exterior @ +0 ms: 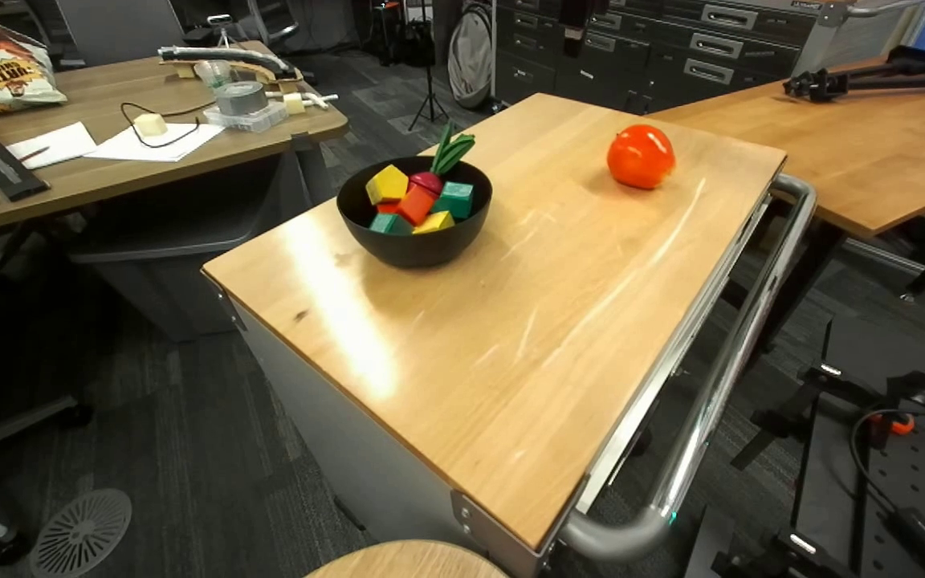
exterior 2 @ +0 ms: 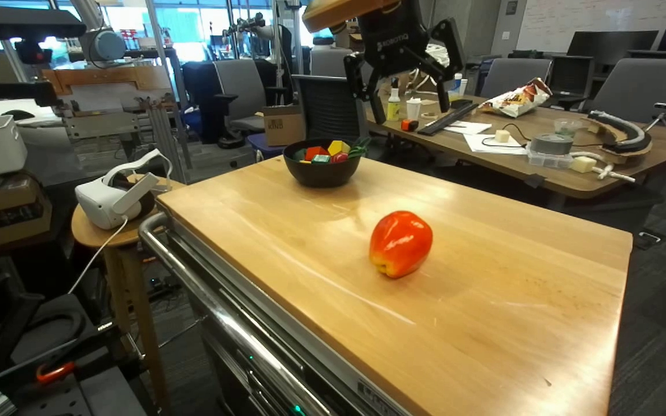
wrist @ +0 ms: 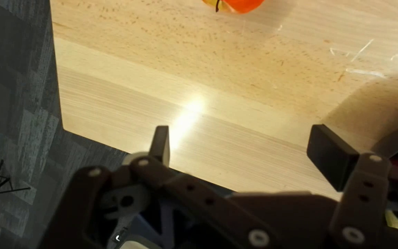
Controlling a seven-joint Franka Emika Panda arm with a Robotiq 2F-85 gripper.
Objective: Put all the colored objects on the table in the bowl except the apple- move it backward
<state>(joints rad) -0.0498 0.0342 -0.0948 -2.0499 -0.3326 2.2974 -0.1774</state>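
Gripper (exterior 2: 411,115), ext. view: up in air, tips well above table (exterior: 543,321). Wrist view: fingers (wrist: 332,157) spread wide, lt. table wood visible thru the gap.

Bowl (exterior: 414,253): upright on table, below tip level; in wrist view its rim shows just past the finger at that view's R, partly hidden by it. In bowl, so likewise lower than tips: yellow blks (exterior: 387,185), green blks (exterior: 457,198), orange-red blks (exterior: 418,204), small dk-red fruit (exterior: 425,181) w/ green stem (exterior: 453,151) poking over rim. Pieces heaped close, some overlapping; count unclear.

Apple (exterior 2: 401,244): on table, lower than tips, well apart from bowl in both ext. views. Wrist view: beyond tips, at top edge, mostly out of frame; stalk end faces fingers.

Bkgd, ext. view: desk (exterior 2: 662,151) w/ snack bag (exterior 2: 517,99) past the fingers, bag off to their R there.
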